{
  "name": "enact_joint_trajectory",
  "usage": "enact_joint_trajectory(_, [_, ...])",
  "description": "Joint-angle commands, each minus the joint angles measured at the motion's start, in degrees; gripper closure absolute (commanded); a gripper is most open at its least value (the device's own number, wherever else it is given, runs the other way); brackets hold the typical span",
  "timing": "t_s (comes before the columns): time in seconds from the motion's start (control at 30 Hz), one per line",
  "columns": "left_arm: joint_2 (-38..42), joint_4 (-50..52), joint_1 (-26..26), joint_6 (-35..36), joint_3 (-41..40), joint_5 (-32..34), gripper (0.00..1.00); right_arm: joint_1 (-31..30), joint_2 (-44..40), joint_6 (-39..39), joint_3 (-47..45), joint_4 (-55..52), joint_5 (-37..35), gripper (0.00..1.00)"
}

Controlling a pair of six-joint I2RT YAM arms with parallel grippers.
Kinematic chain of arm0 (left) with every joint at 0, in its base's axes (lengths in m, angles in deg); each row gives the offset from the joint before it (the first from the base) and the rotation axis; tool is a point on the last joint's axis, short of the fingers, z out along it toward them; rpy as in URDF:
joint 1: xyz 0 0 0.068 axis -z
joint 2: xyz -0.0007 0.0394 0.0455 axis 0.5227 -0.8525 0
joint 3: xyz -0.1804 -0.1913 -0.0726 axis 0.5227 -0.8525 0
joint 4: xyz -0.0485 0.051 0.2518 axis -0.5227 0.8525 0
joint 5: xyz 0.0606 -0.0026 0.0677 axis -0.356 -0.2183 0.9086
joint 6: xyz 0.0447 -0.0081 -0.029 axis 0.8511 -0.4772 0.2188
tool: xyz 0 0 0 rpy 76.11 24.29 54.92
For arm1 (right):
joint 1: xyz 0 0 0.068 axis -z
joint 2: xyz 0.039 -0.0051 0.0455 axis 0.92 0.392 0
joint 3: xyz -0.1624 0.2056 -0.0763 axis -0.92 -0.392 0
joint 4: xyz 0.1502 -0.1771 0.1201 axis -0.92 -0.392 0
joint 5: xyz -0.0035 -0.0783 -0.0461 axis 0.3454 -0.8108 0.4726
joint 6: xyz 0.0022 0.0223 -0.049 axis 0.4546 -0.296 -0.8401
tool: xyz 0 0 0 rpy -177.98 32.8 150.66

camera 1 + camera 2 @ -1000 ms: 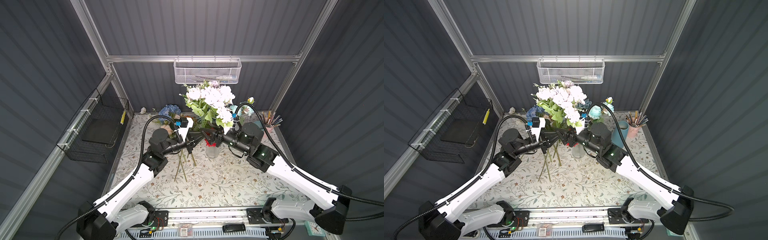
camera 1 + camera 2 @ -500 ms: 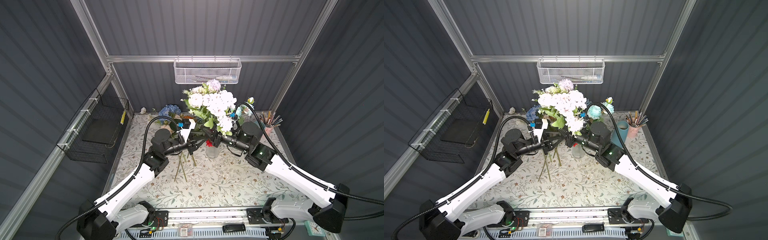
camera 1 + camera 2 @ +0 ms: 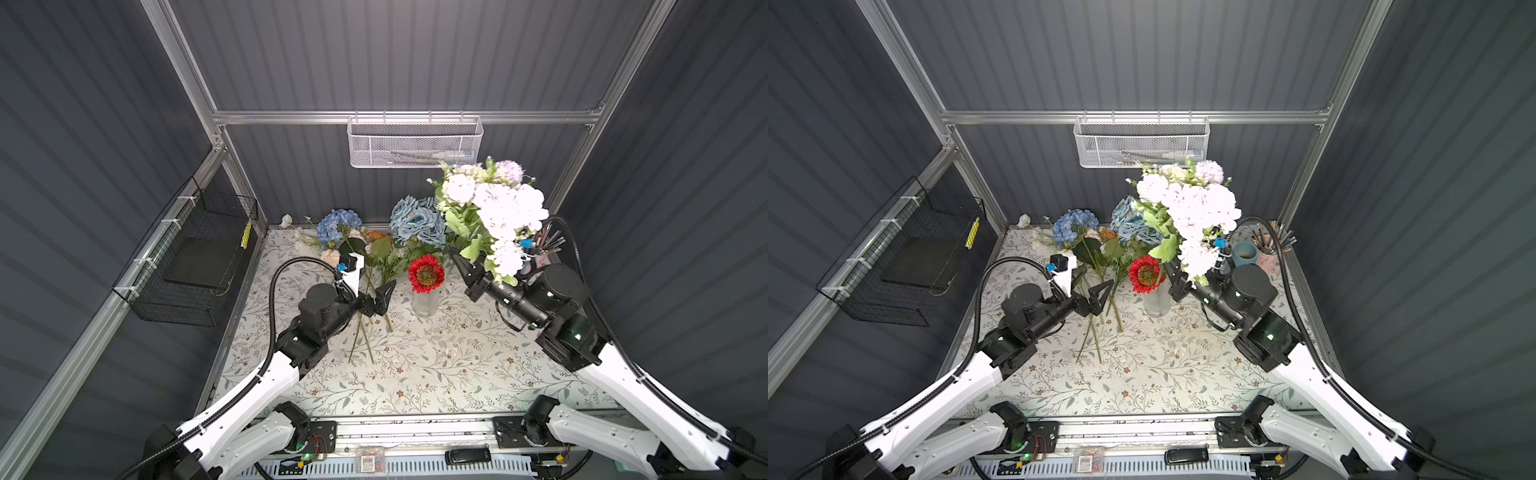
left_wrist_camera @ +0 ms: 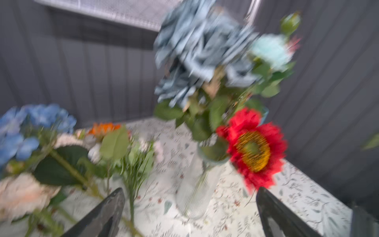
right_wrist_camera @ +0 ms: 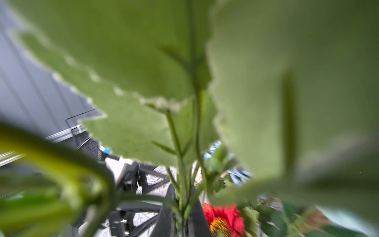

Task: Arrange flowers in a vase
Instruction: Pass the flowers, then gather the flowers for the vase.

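Right claw (image 3: 459, 262) is clamped on the green stems of the white bunch (image 3: 498, 208), holding it upright in the air over the back right of the surface (image 3: 436, 374), just right of the vase (image 3: 424, 305). The vase stands in the back half, about midway between the side edges, with 1 red sunflower (image 3: 426, 274) and the roses (image 3: 415, 222) in it. Left claw (image 3: 1097, 279) is spread wide and empty, above loose stems (image 3: 368, 336) just left of the vase. A hydrangea (image 3: 338, 222), an orange sunflower (image 3: 376, 235) and other blooms lie toward the back left corner.
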Motion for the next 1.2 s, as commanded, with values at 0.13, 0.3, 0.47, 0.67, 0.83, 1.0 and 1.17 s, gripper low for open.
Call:
enact_joint_trajectory(0.13, [-10.09, -17.23, 4.25, -6.68, -8.46, 4.15, 0.0, 2.39, -6.65, -3.52, -9.13, 0.96, -13.69, 1.0])
enact_joint_trajectory(0.3, [-17.28, -24.96, 10.35, -5.11, -5.35, 6.56, 0.0, 4.57, -7.37, -3.27, -17.55, 10.29, -17.92, 1.0])
enact_joint_trajectory(0.47, [-25.33, -31.71, 14.34, -4.93, -0.73, 3.43, 0.0, 5.79, -4.57, -3.08, -23.0, 20.29, -18.51, 1.0])
enact_joint_trajectory(0.67, [-30.09, -33.69, 14.69, -2.9, 3.9, 4.54, 0.0, 6.33, -1.23, -4.42, -29.68, 38.3, -16.87, 1.0])
enact_joint_trajectory(0.83, [-31.58, -33.59, 14.63, 1.69, 7.89, 10.38, 0.0, 6.38, 5.59, -7.1, -32.81, 55.29, -12.87, 1.0])
enact_joint_trajectory(1.0, [-32.44, -33.56, 14.62, 6.55, 10.8, 18.69, 0.0, 6.41, 12.01, -8.34, -33.02, 67.0, -10.51, 1.0])
enact_joint_trajectory(1.17, [-32.29, -35.34, 14.17, 9.14, 10.68, 25.9, 0.0, 6.39, 17.76, -8.15, -32.44, 75.41, -6.91, 1.0])
